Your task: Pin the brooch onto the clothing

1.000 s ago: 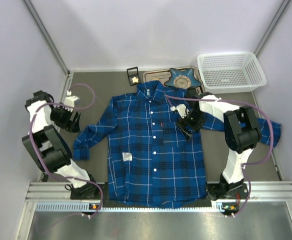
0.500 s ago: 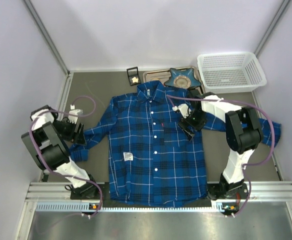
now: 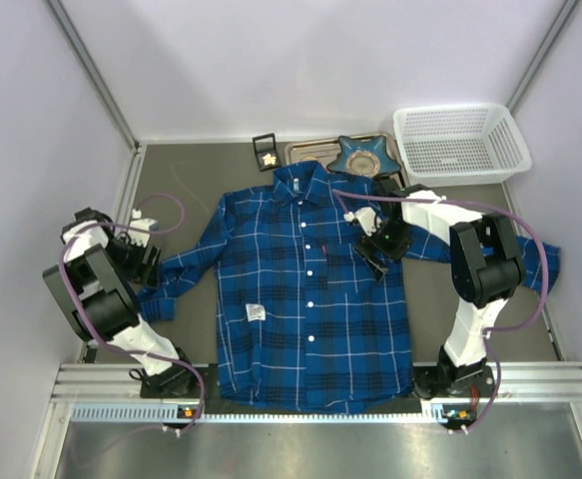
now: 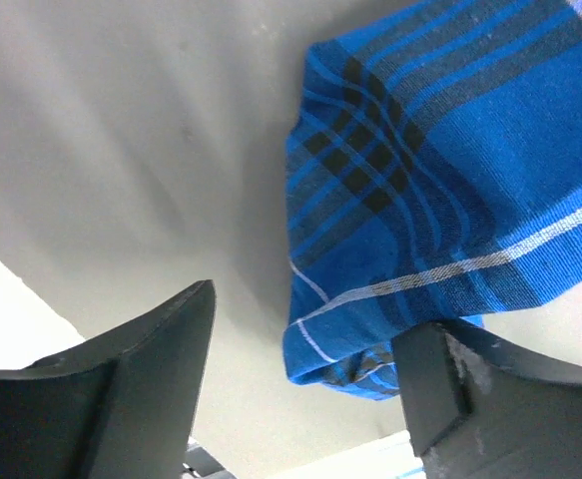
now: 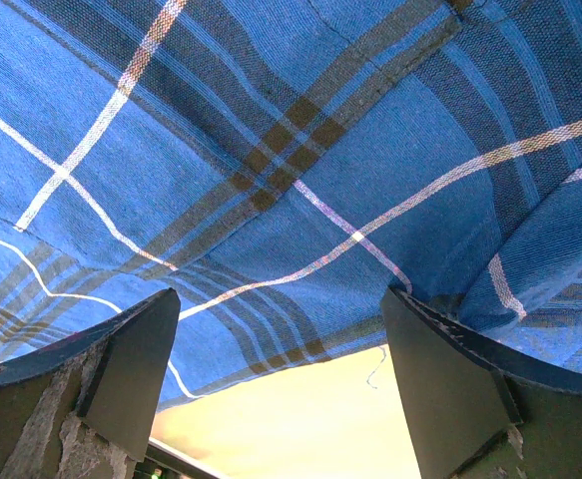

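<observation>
My left fingers (image 4: 186, 329) stand wide apart with nothing clamped. In the left wrist view the cuff (image 4: 370, 329) of the shirt's sleeve lies partly in the gap, close against the finger at the right of that frame, with bare worktop (image 4: 121, 150) on the other side. My right fingers (image 5: 146, 349) are also spread and grip nothing. They hang just above the plaid, and in the right wrist view a cloth edge runs across the gap, though I cannot tell which seam it is. From above, the shirt (image 3: 291, 299) lies open and face up in the middle of the frame. My left fingers are at its sleeve end on the left side, and my right fingers are over the chest, right of the button line. The brooch (image 3: 268, 156) is not in hand. It sits in a small black box (image 3: 264, 141) at upper centre, above the collar, with the blue star dish (image 3: 363, 155) and white basket (image 3: 460, 140) to its right. I judge this step to be settling the cloth before I fetch the pin. To do it well I should tug the cuff outward only until the sleeve lies flat, press lightly on the chest so the fabric does not bunch, and leave that patch smooth and taut for the pin.
</observation>
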Robot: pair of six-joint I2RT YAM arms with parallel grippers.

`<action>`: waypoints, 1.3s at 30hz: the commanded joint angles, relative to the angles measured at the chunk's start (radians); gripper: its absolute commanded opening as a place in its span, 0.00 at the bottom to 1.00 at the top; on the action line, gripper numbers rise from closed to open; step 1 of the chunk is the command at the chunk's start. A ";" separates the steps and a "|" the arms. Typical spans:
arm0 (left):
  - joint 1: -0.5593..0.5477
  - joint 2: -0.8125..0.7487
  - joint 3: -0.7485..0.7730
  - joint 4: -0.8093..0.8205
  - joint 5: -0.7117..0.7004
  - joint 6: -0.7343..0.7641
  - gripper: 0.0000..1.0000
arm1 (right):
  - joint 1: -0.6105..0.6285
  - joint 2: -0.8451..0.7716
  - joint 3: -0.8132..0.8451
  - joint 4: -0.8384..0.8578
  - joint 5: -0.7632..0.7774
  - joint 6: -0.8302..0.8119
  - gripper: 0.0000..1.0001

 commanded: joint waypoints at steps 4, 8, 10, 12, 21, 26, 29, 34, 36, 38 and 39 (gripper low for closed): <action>0.016 -0.017 0.077 -0.097 0.093 -0.039 0.14 | -0.015 -0.034 0.011 0.006 0.016 -0.002 0.84; 0.033 -0.095 0.189 -0.130 -0.058 -0.062 0.00 | -0.015 -0.029 0.020 0.006 0.019 -0.001 0.84; 0.038 -0.109 0.207 -0.146 -0.146 -0.026 0.00 | -0.015 -0.032 0.024 0.008 0.020 -0.001 0.84; 0.053 -0.129 0.206 -0.140 -0.262 0.025 0.00 | -0.015 -0.032 0.023 0.006 0.023 -0.004 0.84; 0.088 -0.170 0.235 -0.170 -0.346 0.135 0.00 | -0.015 -0.024 0.029 0.008 0.022 -0.005 0.83; 0.075 -0.208 0.362 -0.401 -0.164 0.192 0.00 | -0.015 -0.023 0.037 0.008 0.026 -0.008 0.83; 0.067 -0.233 0.407 -0.533 -0.102 0.235 0.00 | -0.015 -0.020 0.043 0.006 0.031 -0.008 0.83; 0.061 -0.264 0.379 -0.591 -0.154 0.276 0.00 | -0.015 -0.015 0.054 0.004 0.031 -0.008 0.84; 0.061 -0.281 0.303 -0.591 -0.194 0.322 0.00 | -0.015 -0.011 0.060 0.003 0.034 -0.010 0.84; 0.062 -0.241 0.258 -0.582 -0.222 0.312 0.00 | -0.016 -0.003 0.067 0.001 0.034 -0.011 0.84; 0.061 -0.216 0.256 -0.516 -0.252 0.248 0.00 | -0.015 0.000 0.075 0.003 0.034 -0.011 0.84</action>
